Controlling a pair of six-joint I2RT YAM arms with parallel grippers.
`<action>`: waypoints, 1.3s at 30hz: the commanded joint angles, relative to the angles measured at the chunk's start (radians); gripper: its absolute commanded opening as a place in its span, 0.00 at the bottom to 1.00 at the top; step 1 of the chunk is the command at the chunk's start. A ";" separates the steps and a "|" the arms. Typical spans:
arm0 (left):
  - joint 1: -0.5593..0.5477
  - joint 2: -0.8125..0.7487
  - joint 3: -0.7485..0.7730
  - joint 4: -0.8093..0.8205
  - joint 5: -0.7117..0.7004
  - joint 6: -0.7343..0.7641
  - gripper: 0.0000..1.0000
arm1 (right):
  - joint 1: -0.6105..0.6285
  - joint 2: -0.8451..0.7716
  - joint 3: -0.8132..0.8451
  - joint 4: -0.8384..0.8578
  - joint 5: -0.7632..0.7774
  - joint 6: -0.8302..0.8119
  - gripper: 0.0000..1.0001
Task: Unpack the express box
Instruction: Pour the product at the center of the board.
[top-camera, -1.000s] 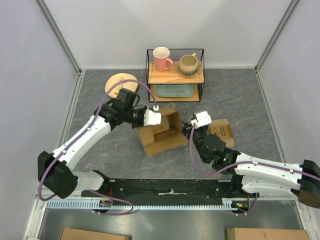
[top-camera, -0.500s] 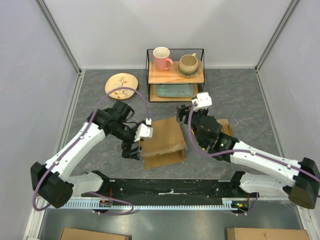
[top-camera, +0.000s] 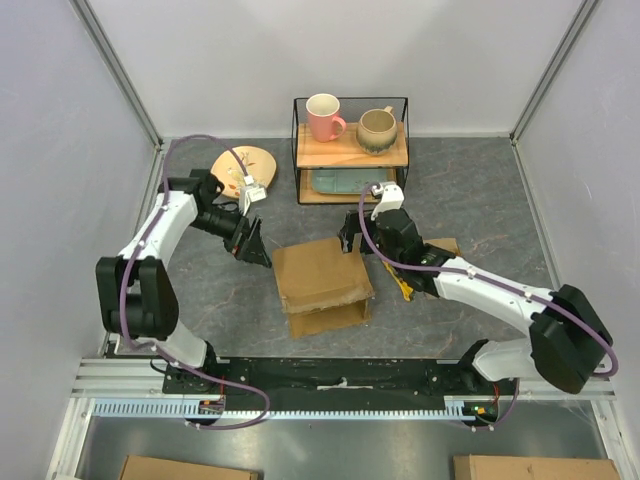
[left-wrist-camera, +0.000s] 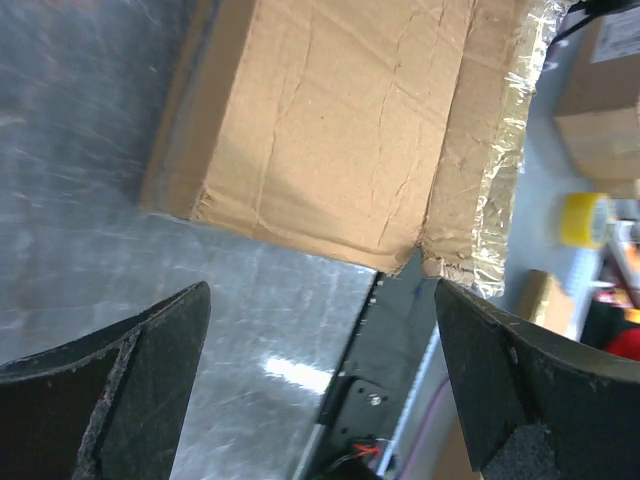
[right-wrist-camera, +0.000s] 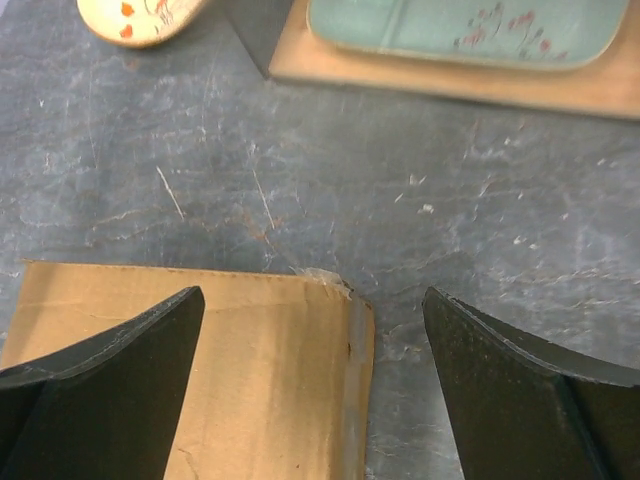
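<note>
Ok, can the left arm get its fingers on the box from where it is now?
Probably yes. The left fingers are open and face the side of the box, with only table between them. The right fingers sit at its far corner, out of the way.

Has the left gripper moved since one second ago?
Yes. The left gripper moved left, away from the shelf, to the near side of the plate.

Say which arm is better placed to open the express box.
Right, probably: the right gripper, open, hovers over a far corner of the express box; the left gripper sits off its side.
</note>
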 joint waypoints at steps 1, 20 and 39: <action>-0.009 0.086 -0.050 -0.050 0.102 -0.072 1.00 | -0.054 0.068 -0.023 0.043 -0.203 0.127 0.98; -0.173 0.153 -0.063 -0.017 0.203 0.017 1.00 | -0.085 0.148 -0.103 0.330 -0.535 0.287 0.79; -0.342 -0.264 0.123 0.269 -0.127 -0.223 1.00 | 0.486 -0.256 -0.203 0.464 -0.066 -0.500 0.72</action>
